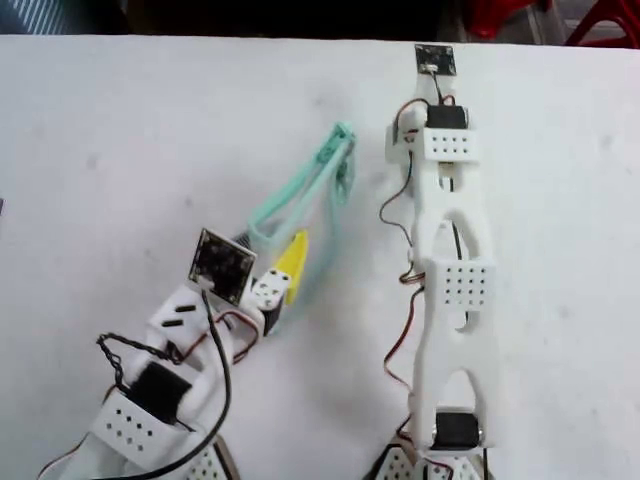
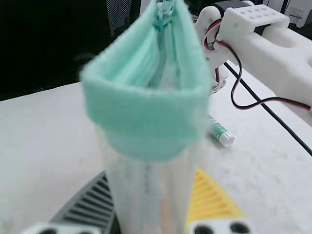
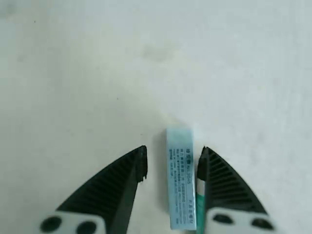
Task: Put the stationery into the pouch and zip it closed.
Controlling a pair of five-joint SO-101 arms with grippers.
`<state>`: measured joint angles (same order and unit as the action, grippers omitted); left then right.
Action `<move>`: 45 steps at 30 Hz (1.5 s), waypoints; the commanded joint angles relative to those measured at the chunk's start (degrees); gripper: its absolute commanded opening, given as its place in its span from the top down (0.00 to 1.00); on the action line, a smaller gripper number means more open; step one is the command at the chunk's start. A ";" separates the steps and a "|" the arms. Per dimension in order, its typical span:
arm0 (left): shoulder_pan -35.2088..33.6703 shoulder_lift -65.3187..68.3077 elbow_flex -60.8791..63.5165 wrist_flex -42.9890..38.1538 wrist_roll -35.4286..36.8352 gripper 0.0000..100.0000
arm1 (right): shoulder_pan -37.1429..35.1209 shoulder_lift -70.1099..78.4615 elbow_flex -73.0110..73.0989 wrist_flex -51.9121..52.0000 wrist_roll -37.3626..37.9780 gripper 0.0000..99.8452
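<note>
The right gripper (image 3: 173, 149), jaws spread, is straddling the pale-blue oblong stationery stick (image 3: 179, 180), which is lying lengthwise between them; the left gripper (image 2: 151, 170) is clamping the mint-green fabric pouch (image 2: 146, 117).

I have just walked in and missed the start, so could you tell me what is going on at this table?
The left gripper is shut on one end of the mint green pouch. The right gripper is open and low over the table, with one finger on each side of a small blue-labelled block lying there. The block is not yet in the pouch.
</note>
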<state>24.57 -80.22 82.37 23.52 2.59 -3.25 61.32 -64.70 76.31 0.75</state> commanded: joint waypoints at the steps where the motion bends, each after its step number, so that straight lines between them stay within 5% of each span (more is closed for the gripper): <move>1: -0.40 -0.84 -2.02 -0.09 -0.70 0.92 | -0.31 1.19 -6.33 1.19 0.00 0.84; 12: -0.40 -0.84 -2.02 -0.09 -0.70 0.92 | 0.13 5.23 -9.05 3.91 0.09 0.85; 17: -0.40 -0.84 -2.02 -0.09 -0.70 0.92 | 0.13 5.23 -9.05 5.05 0.09 0.99; 33: 0.04 -0.84 -1.76 -0.09 -0.70 0.92 | 3.30 -2.15 -24.53 22.64 1.58 0.98; 45: -0.31 -0.84 -1.93 -0.09 -0.70 0.92 | 2.59 -15.96 -11.87 22.73 4.48 0.98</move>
<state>24.66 -80.22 82.37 23.52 2.59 0.26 52.79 -79.47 97.41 4.62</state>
